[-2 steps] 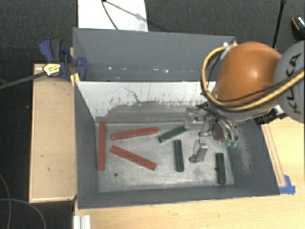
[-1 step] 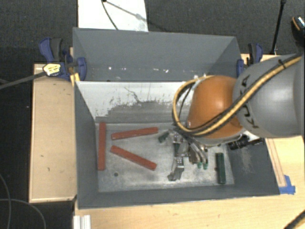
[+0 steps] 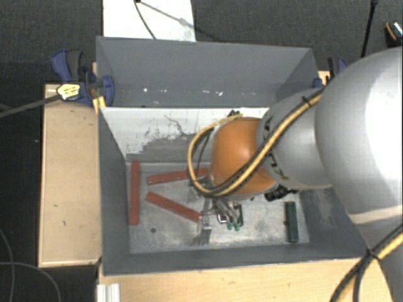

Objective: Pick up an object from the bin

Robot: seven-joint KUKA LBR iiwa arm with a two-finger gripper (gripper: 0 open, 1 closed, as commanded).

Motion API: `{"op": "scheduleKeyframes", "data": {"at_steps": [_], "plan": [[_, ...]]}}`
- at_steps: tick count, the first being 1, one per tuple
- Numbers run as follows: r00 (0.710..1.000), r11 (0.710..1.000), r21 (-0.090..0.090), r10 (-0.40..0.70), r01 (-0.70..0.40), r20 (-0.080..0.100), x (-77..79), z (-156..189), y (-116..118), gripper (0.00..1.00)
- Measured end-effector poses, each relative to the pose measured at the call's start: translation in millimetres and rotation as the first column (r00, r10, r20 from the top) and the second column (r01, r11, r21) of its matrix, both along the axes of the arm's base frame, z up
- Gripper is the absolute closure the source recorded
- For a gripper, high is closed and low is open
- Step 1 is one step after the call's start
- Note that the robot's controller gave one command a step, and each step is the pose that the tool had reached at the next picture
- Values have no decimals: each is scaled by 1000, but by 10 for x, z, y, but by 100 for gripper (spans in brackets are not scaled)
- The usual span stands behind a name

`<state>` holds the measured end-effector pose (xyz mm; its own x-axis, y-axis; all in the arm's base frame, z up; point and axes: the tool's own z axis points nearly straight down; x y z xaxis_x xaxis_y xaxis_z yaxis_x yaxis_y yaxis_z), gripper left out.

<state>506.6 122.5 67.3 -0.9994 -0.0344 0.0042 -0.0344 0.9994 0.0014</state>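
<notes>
1. Bin: The grey metal bin point(image 3: 201, 61) has sloped walls. Its rear wall carries pale scratches and scuff marks, and its flat floor is dusty and speckled.

2. Contents: 4 loose bars lie on the floor, well spread out.
- 1 red-brown bar point(image 3: 134, 194) lies along the left wall, running front to back.
- 1 red-brown bar point(image 3: 169, 177) lies near the rear of the floor, roughly level across the view.
- 1 red-brown bar point(image 3: 173, 207) lies diagonally at mid-floor, with its right end lower in the view.
- 1 dark green bar point(image 3: 291, 222) lies by the right wall, apart from the other 3.

3. Robot: The silver arm point(image 3: 359, 137) enters from the right. An orange cover point(image 3: 236, 156) sits at the wrist, with yellow and black cables point(image 3: 200, 145) looped around it.

4. Gripper: The gripper point(image 3: 217, 224) is low over the floor, at the right end of the diagonal red-brown bar. Whether the claw is wide or narrow cannot be told, and no grasp on the bar can be confirmed.

5. Surroundings: A dark carpeted floor point(image 3: 38, 17) surrounds the bin.
</notes>
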Motion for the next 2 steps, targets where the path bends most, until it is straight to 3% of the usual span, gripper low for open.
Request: {"op": "scheduleKeyframes", "data": {"at_steps": [1, 2], "plan": [[1000, 1000, 0, -9, 9, 5, 15, 38, -24, 100], [1000, 1000, 2, 19, -19, 15, 93, 1594, 172, 100]]}}
